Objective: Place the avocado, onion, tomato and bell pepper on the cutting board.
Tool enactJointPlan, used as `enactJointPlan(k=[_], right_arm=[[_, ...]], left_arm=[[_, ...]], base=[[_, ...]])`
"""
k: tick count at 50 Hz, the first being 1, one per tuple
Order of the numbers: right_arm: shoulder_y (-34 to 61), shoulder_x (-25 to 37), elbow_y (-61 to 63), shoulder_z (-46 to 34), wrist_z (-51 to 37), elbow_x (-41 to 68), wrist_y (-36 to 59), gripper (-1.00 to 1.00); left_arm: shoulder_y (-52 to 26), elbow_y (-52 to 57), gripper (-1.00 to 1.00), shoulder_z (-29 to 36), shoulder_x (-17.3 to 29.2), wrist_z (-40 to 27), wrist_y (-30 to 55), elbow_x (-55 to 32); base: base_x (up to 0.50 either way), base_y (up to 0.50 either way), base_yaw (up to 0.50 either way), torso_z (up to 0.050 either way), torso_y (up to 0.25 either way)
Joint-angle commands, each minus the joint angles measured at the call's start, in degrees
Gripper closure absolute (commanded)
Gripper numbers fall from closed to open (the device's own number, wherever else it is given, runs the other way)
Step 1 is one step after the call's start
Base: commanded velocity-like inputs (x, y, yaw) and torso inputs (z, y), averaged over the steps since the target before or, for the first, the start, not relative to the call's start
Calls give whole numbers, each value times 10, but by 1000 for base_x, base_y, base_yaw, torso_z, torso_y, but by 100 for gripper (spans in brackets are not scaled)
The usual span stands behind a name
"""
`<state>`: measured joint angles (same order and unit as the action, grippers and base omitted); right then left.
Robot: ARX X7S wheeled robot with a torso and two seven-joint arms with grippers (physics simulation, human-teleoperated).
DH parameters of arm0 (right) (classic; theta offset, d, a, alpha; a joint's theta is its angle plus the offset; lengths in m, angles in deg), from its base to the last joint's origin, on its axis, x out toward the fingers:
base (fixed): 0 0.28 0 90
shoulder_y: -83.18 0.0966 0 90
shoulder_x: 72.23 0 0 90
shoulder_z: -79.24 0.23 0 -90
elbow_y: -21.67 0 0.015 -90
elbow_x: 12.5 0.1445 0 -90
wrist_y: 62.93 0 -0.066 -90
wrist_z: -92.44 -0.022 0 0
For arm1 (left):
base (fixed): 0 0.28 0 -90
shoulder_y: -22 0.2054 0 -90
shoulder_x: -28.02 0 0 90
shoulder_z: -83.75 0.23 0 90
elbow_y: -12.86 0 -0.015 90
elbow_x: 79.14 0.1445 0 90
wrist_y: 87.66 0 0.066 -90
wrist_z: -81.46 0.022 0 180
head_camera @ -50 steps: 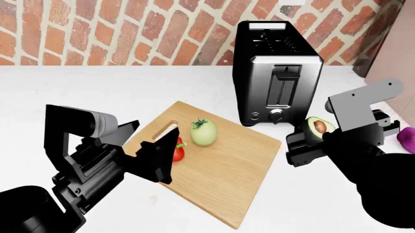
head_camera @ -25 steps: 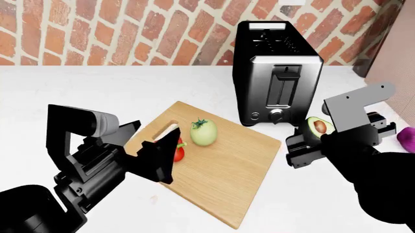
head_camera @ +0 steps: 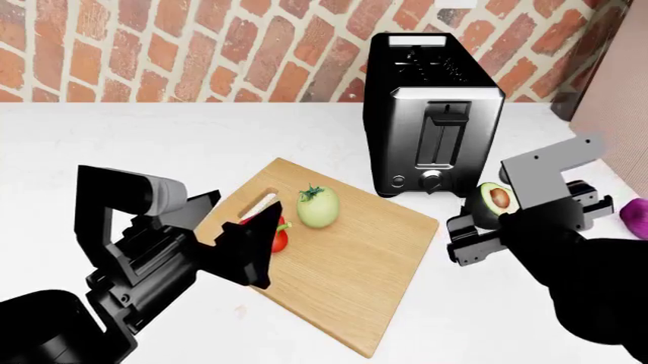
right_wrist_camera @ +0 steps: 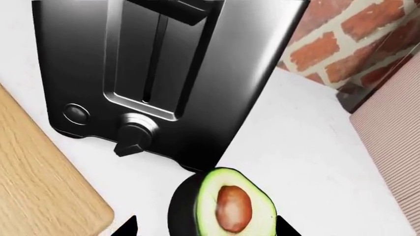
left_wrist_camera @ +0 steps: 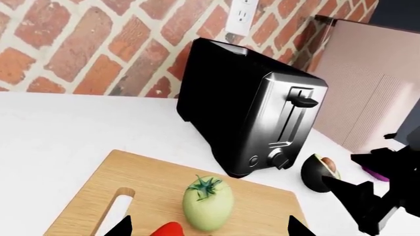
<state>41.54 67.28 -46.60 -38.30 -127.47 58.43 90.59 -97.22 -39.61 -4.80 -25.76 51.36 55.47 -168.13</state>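
Avocado [head_camera: 495,200] sits near my right gripper [head_camera: 484,220] beside the toaster [head_camera: 433,114], while my left gripper [head_camera: 253,243] spreads open over the bell pepper [head_camera: 278,236].

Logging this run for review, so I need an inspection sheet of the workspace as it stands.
Surface: white counter, bare around the board.
Job's things: cutting board carries the tomato and the bell pepper, partly hidden by the left claw. The avocado and onion are off the board, on the robot's right.
Clutter: black and steel toaster behind the board.
Grippers: left claw over the pepper, state unclear; right claw at the avocado, grip unclear.
Cables: nothing seen.
Surroundings: brick wall with an outlet; pink panel at the right.
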Motion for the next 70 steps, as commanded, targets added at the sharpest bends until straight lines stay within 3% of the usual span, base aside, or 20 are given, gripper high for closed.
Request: enactJointPlan(k=[1,70], right_arm=[[4,-7,-25,-17,17,-27,-6,-100],[-2,-20,-91,-68,70,-87,-33,-100]], left_arm=[[0,-8,-100,6,-4,8,-2,13],[3,10,-100,9,12,-19,-13,-11]], base=[[0,0,0,0,0],[0,0,0,0,0]])
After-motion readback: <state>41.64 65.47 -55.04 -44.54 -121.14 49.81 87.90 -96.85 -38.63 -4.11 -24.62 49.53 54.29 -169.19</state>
